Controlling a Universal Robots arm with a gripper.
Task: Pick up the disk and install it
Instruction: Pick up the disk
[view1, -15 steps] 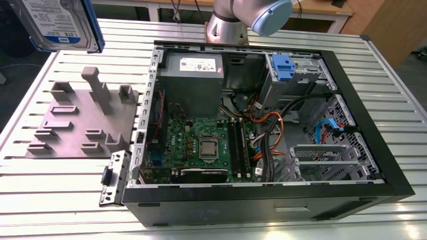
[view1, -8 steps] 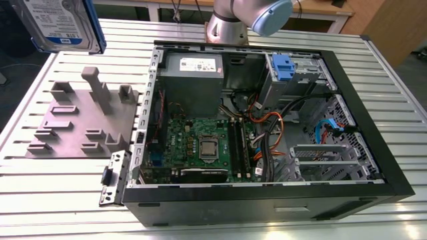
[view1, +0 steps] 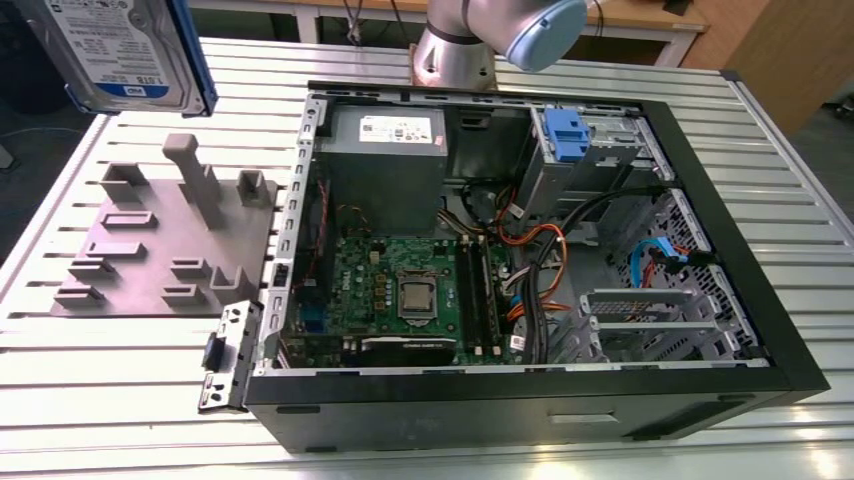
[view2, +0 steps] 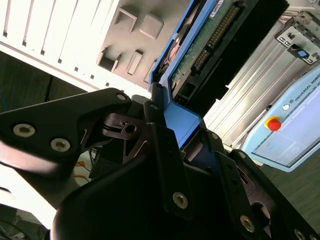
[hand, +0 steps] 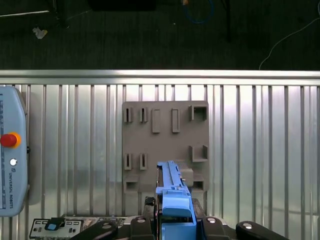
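Up at the exterior view's far left, well above the slatted table (view1: 107, 400) — holds the disk (view1: 127, 50) aloft, label side toward the camera, clear of the grey fixture plate (view1: 160, 240) beneath and well apart from the open computer case (view1: 534, 395). Clamped by the gripper (view2: 175, 122), jaws closed on the disk's blue plastic bracket, one of the fingers (view2: 160, 150) on each side, as seen in the second wrist view.

Risky from here, by judgement: could slip or twist, smooth plastic under hard black metal; could swing, held only at one end; could snag on the loose orange and black cables (view1: 530, 243) beside the drive bay with the blue caddy (view1: 565, 135).

Flat, rectangular, silver-grey metal body, green circuit board with a row of connector pins — matte, blocky fixture below, ribbed shiny aluminium all round.
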